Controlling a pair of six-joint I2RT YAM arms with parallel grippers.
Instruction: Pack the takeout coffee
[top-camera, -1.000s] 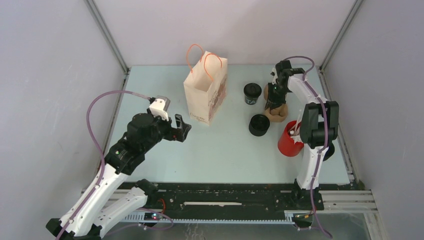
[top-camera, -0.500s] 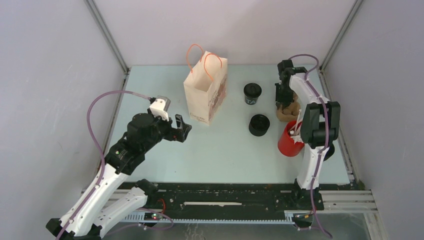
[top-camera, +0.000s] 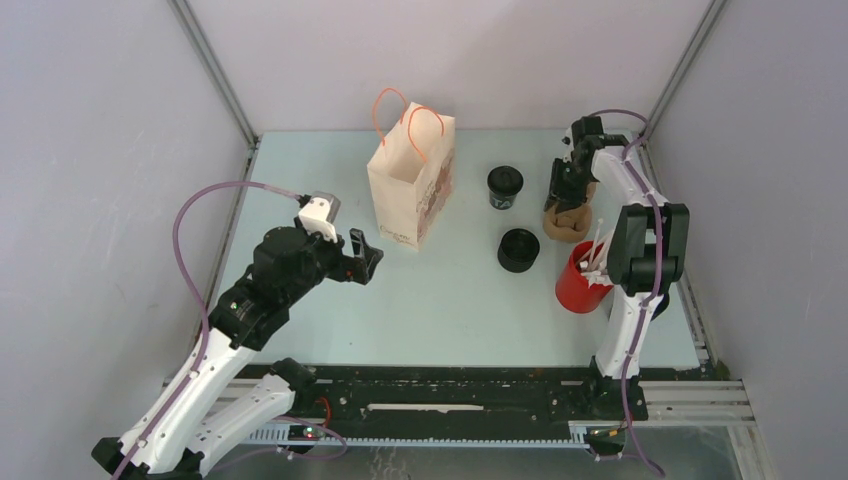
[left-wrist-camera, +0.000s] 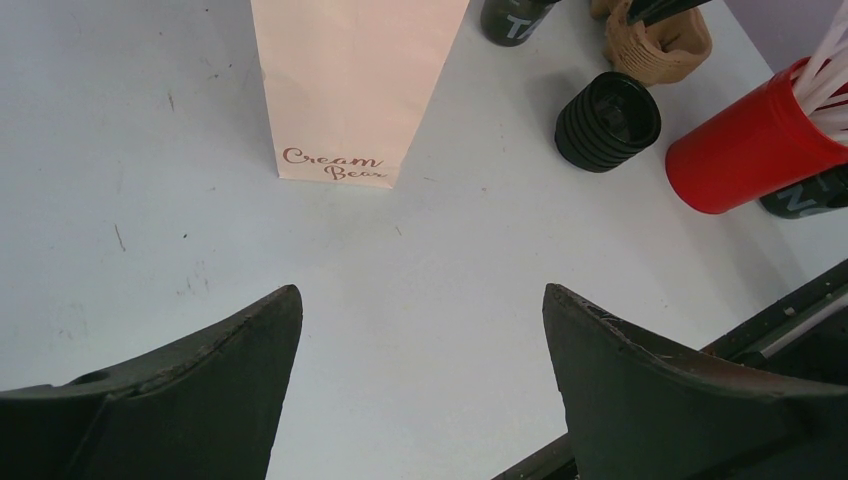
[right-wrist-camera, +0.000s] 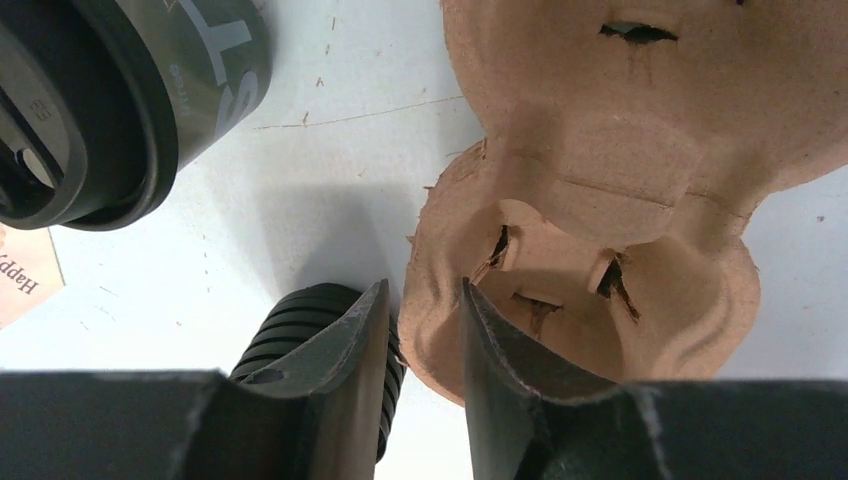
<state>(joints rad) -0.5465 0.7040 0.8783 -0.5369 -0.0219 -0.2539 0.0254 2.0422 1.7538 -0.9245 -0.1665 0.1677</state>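
Observation:
A stack of ribbed black lids stands mid-table, right of the paper bag (top-camera: 410, 190); it also shows in the left wrist view (left-wrist-camera: 607, 120). My right gripper (top-camera: 568, 195) is at the far right over the brown pulp carrier (top-camera: 567, 225). Its jaws (right-wrist-camera: 424, 285) straddle the carrier's rim (right-wrist-camera: 600, 200), slightly apart, with a slim gap beside the left finger. The ribbed stack (right-wrist-camera: 275, 335) sits just left of that finger. My left gripper (top-camera: 368, 255) hovers wide open and empty (left-wrist-camera: 420, 290), near the bag's front.
The takeout coffee, a dark lidded cup with white lettering (top-camera: 505, 186), stands behind the ribbed stack. A red cup of white sticks (top-camera: 578, 285) sits beside the right arm, with another dark cup (left-wrist-camera: 800, 195) behind it. The bag reads "Cream Bear" (left-wrist-camera: 335, 165).
The right gripper carried the carrier rightward, then its jaws widened on the rim. The left arm has not moved.

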